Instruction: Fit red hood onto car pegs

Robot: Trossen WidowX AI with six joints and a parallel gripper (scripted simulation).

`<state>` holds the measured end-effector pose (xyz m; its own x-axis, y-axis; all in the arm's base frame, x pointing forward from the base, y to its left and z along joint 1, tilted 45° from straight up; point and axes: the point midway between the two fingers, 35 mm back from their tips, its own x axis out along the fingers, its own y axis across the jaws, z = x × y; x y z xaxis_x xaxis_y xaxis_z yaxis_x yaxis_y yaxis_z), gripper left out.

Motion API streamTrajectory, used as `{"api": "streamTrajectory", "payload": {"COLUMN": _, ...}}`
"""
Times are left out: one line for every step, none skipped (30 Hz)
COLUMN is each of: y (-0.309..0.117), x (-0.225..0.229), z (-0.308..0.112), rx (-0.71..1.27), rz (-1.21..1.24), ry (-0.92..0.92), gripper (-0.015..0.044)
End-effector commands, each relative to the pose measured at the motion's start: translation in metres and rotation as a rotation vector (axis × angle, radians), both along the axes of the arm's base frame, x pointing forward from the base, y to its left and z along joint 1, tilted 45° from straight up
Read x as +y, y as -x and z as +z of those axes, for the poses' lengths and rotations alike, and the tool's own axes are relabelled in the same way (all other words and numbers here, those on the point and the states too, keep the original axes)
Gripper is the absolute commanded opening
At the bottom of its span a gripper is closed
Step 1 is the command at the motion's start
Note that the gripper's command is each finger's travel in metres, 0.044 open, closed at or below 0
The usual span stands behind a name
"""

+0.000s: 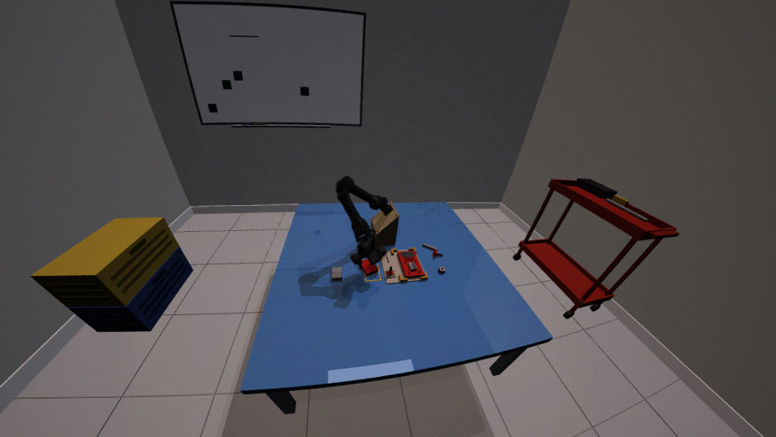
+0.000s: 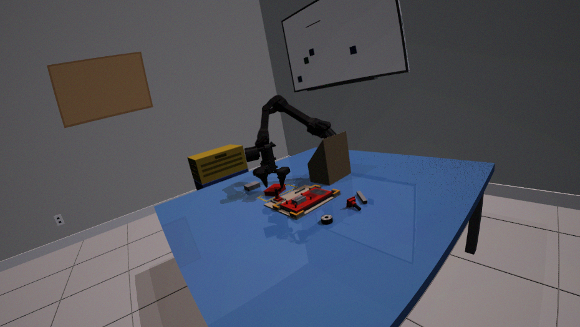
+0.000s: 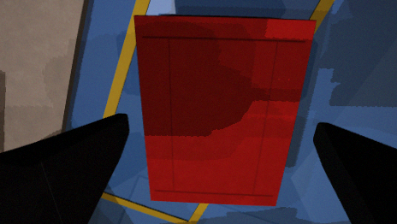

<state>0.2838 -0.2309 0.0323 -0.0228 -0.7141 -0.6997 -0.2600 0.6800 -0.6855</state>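
The red hood lies on the table, flat roof up, partly over a yellow outline. My gripper is open and empty, pointing down just above the hood. In the wrist view its fingertips stand on either side of the hood, with a gap at each side. The red chassis sits in the jig beside the hood, with the grey engine block on its deck. Short dark pegs show around the engine. The hood's corner holes are hidden.
The jig's beige base carries a small red upright part between hood and chassis. A grey block lies beyond the hood. A brown wedge stands behind. A ring lies beside the chassis.
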Motion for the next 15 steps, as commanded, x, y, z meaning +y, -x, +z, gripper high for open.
{"api": "streamTrajectory", "payload": {"y": 0.0003, "x": -0.0010, "z": -0.0030, "rx": 0.005, "rz": 0.003, "ry": -0.004, "gripper": 0.0440}}
{"api": "streamTrajectory", "payload": {"y": 0.0003, "x": -0.0014, "z": -0.0034, "rx": 0.005, "rz": 0.003, "ry": -0.004, "gripper": 0.0440}}
{"api": "streamTrajectory", "payload": {"y": 0.0003, "x": -0.0017, "z": -0.0037, "rx": 0.005, "rz": 0.003, "ry": -0.004, "gripper": 0.0440}}
{"api": "streamTrajectory", "payload": {"y": 0.0004, "x": -0.0021, "z": -0.0041, "rx": 0.005, "rz": 0.003, "ry": -0.004, "gripper": 0.0440}}
{"api": "streamTrajectory", "payload": {"y": 0.0004, "x": -0.0024, "z": -0.0044, "rx": 0.005, "rz": 0.003, "ry": -0.004, "gripper": 0.0440}}
{"api": "streamTrajectory", "payload": {"y": 0.0004, "x": -0.0028, "z": -0.0047, "rx": 0.005, "rz": 0.003, "ry": -0.004, "gripper": 0.0440}}
{"api": "streamTrajectory", "payload": {"y": 0.0004, "x": -0.0031, "z": -0.0051, "rx": 0.005, "rz": 0.003, "ry": -0.004, "gripper": 0.0440}}
{"api": "streamTrajectory", "payload": {"y": 0.0004, "x": -0.0035, "z": -0.0054, "rx": 0.006, "rz": 0.003, "ry": -0.004, "gripper": 0.0440}}
{"api": "streamTrajectory", "payload": {"y": 0.0004, "x": -0.0038, "z": -0.0058, "rx": 0.006, "rz": 0.003, "ry": -0.004, "gripper": 0.0440}}
{"api": "streamTrajectory", "payload": {"y": 0.0005, "x": -0.0042, "z": -0.0061, "rx": 0.006, "rz": 0.003, "ry": -0.004, "gripper": 0.0440}}
{"api": "streamTrajectory", "payload": {"y": 0.0005, "x": -0.0045, "z": -0.0065, "rx": 0.006, "rz": 0.003, "ry": -0.004, "gripper": 0.0440}}
{"api": "streamTrajectory", "payload": {"y": 0.0005, "x": -0.0049, "z": -0.0068, "rx": 0.006, "rz": 0.003, "ry": -0.004, "gripper": 0.0440}}
{"api": "streamTrajectory", "payload": {"y": 0.0005, "x": -0.0052, "z": -0.0072, "rx": 0.006, "rz": 0.003, "ry": -0.004, "gripper": 0.0440}}
{"api": "streamTrajectory", "payload": {"y": 0.0006, "x": -0.0056, "z": -0.0075, "rx": 0.006, "rz": 0.003, "ry": -0.004, "gripper": 0.0440}}
{"api": "streamTrajectory", "payload": {"y": 0.0006, "x": -0.0059, "z": -0.0079, "rx": 0.006, "rz": 0.003, "ry": -0.004, "gripper": 0.0440}}
